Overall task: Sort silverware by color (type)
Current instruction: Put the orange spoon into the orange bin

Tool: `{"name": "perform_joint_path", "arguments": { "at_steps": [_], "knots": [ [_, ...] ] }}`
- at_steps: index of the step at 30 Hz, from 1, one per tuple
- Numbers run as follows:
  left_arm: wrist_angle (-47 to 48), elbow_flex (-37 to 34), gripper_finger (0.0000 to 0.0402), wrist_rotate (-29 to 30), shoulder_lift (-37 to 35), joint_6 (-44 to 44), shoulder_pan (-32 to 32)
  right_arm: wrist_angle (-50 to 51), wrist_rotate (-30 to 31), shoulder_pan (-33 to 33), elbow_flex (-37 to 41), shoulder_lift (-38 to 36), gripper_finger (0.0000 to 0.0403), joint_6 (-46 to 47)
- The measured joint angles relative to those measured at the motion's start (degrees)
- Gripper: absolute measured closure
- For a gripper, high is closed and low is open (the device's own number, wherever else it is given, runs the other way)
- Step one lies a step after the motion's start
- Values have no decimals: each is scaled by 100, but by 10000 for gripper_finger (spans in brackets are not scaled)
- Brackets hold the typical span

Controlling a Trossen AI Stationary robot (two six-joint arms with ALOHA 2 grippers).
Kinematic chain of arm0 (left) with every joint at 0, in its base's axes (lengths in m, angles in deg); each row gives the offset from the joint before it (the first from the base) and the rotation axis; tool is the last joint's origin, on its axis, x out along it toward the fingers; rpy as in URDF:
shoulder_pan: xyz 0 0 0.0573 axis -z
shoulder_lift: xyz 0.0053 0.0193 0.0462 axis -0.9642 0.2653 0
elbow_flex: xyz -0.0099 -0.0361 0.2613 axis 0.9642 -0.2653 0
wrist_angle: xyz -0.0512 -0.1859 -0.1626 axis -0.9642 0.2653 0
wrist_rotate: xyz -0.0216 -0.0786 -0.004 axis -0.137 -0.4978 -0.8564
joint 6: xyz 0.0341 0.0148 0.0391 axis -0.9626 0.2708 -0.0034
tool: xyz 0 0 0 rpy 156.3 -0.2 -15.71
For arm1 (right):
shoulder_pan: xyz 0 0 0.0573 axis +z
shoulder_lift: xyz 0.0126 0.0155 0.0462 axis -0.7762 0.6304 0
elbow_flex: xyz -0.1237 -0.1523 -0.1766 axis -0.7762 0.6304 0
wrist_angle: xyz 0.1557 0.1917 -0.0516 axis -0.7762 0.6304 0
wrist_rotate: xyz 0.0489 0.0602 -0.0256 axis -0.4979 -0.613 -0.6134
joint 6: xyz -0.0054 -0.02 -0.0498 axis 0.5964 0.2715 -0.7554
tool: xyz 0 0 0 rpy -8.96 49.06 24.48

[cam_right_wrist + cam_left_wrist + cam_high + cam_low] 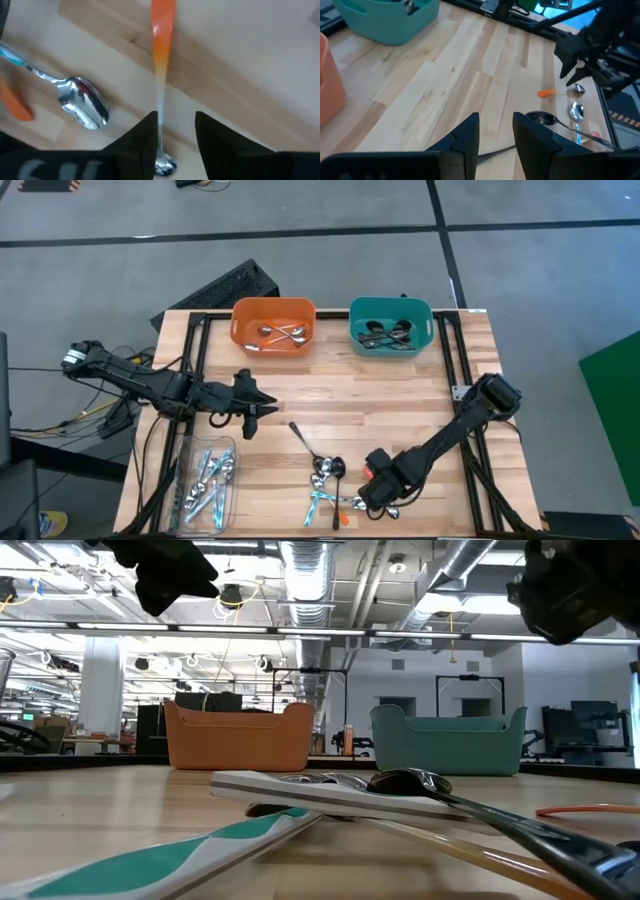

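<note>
Loose silverware [330,485] lies near the table's near edge: orange-handled, light-blue-handled and dark spoons, with one dark spoon [305,438] a little farther in. My right gripper [368,498] hangs low over this pile and is open. In the right wrist view its fingers [176,135] stand either side of the thin neck of an orange-handled spoon [162,30] lying flat on the wood. A light-blue-handled spoon [82,102] lies beside it. My left gripper [268,410] hovers open [496,135] above bare wood at mid-table, left of the pile.
An orange bin [273,323] and a teal bin [390,325] stand at the far edge, each holding spoons. A clear tray [205,485] with light-blue spoons sits at the near left corner. Bare wood lies between the bins and the pile.
</note>
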Motion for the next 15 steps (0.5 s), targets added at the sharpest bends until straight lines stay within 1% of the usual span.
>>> {"name": "perform_joint_path", "arguments": {
  "at_steps": [3,9,12,15],
  "knots": [
    [-4,0,297,156,0,-4,-2,-184,-9,93,0,78,241,18],
    [-34,0,314,239,4,-4,-2,-281,-104,258,-2,263,241,13],
    [-37,0,326,248,7,-7,-2,-199,-145,249,-8,318,250,-56],
    [-52,0,337,256,7,-7,-26,-182,-162,229,-1,451,270,-217]
  ]
}}
